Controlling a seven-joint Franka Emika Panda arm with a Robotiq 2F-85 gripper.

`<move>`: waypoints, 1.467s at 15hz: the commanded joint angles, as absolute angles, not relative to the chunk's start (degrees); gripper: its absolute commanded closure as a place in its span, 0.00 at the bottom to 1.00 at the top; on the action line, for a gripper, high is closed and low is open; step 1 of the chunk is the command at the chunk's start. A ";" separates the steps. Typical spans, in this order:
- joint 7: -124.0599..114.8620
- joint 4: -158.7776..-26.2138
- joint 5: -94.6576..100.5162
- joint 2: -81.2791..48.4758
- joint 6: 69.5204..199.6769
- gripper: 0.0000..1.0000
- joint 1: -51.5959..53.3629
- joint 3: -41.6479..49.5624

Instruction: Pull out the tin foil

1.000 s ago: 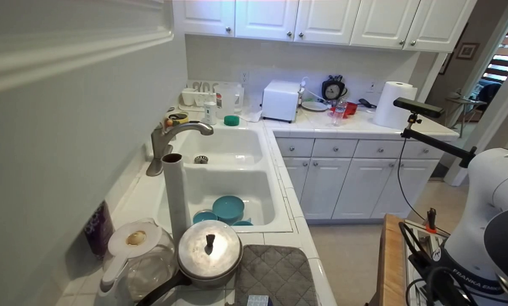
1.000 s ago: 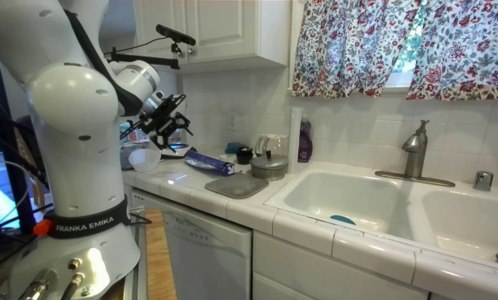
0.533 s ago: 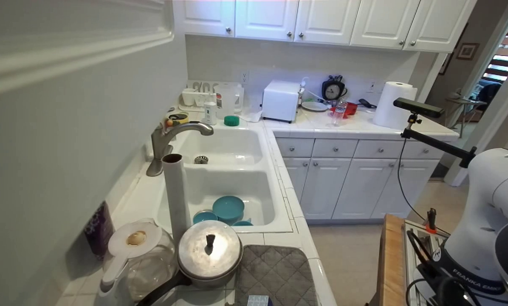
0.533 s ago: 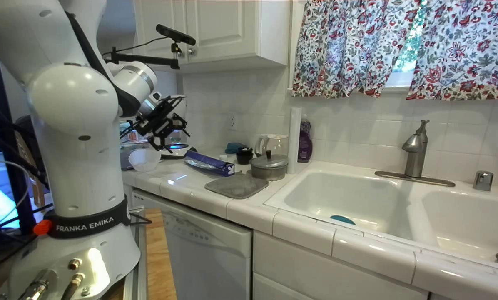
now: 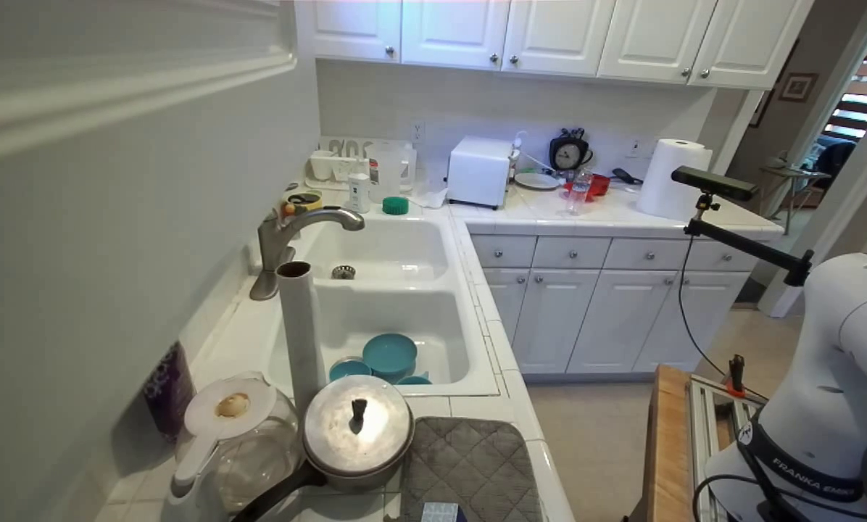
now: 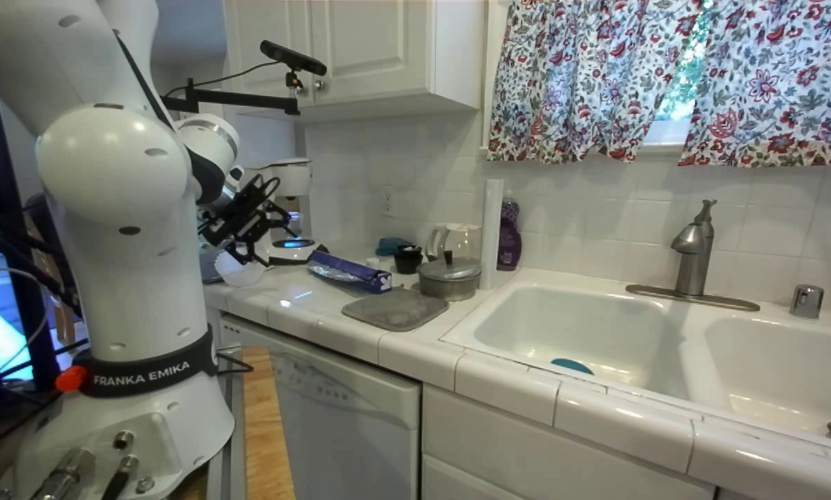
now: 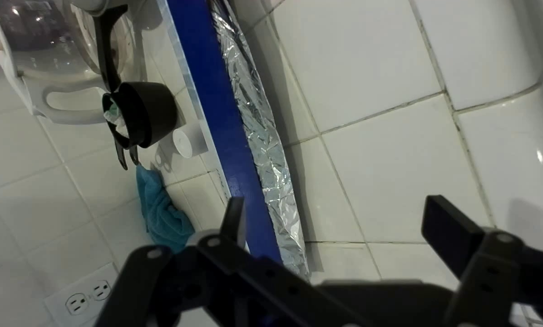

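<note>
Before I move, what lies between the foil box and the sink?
The grey mat, with the lidded pot beside it, lies between foil box and sink in an exterior view.

In an exterior view, vantage is high by the wall (image 5: 151,239), aimed down along counter (image 5: 477,407) & sink (image 5: 404,308) twd far cabinets (image 5: 542,36); in an exterior view, it's lower, out from counter's front, facing curtains (image 6: 582,76) at a slant, robot arm (image 6: 113,160) close at frame's left; both exterior views share sink, pot (image 6: 450,286) & arm; wrist view's nearest, aimed down past gripper (image 7: 337,222) at foil box (image 7: 228,129); box & wall outlet (image 6: 388,203) also show in an exterior view.
</note>
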State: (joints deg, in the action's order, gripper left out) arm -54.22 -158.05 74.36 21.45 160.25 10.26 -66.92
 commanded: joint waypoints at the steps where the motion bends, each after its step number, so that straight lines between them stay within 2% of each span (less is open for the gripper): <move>1: -63.53 -157.58 83.33 22.86 159.37 0.00 4.66 -72.68; 10: -71.71 -153.69 101.27 19.65 154.62 0.00 -15.57 -92.17; 16: -78.46 -148.23 108.21 26.04 157.07 0.00 -33.91 -108.61; 22: -86.76 -141.11 114.61 31.94 155.95 0.00 -47.92 -119.86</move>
State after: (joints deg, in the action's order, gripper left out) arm -80.54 -145.42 110.63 26.31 155.65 -42.60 -114.96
